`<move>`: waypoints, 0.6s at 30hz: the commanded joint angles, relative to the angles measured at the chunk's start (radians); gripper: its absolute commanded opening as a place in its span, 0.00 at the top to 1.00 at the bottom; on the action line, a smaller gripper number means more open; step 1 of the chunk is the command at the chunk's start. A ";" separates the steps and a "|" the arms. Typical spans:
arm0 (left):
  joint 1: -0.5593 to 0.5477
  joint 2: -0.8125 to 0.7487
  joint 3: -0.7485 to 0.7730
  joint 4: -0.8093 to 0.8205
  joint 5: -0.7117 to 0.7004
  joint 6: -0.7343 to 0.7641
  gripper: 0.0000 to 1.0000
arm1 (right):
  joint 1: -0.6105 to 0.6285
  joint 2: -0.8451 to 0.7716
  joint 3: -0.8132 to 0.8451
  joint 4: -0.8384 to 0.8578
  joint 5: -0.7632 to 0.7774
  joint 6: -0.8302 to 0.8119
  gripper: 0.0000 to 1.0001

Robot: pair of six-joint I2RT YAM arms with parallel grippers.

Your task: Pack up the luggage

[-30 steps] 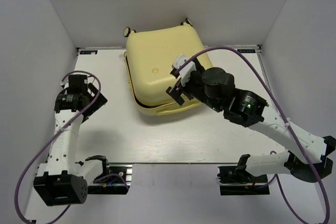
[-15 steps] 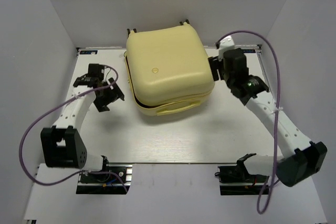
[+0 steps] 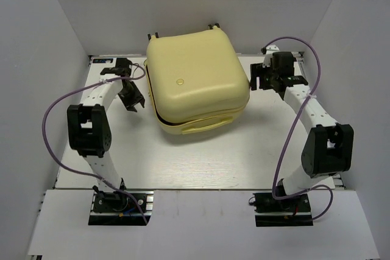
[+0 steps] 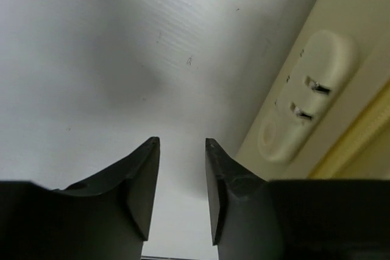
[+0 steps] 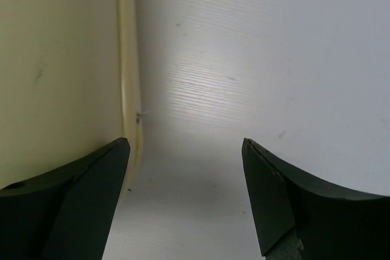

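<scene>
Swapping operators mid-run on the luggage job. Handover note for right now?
Left claw: open with a narrow gap, empty, low over the table beside the luggage's left side.
Right claw: wide open, empty, beside the luggage's right side.
Luggage: back-centre of the table, lid down, with a dark slit along the near seam.
Done: lid is down; contents hidden.
Left: probably closing that seam; can't tell whether it is zipped.

Overhead, close wrist views; common luggage (image 3: 195, 80).
</scene>
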 commanded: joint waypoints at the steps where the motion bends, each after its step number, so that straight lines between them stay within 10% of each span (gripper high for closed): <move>1: -0.008 0.062 0.068 -0.030 -0.007 0.004 0.55 | 0.000 0.033 -0.033 0.125 -0.218 -0.068 0.18; 14: 0.022 0.160 0.260 -0.111 0.000 0.043 0.53 | 0.130 -0.084 -0.265 0.261 -0.596 -0.109 0.25; 18: 0.126 0.050 0.177 -0.163 -0.047 -0.005 0.37 | 0.277 -0.072 -0.262 0.234 -0.616 -0.108 0.29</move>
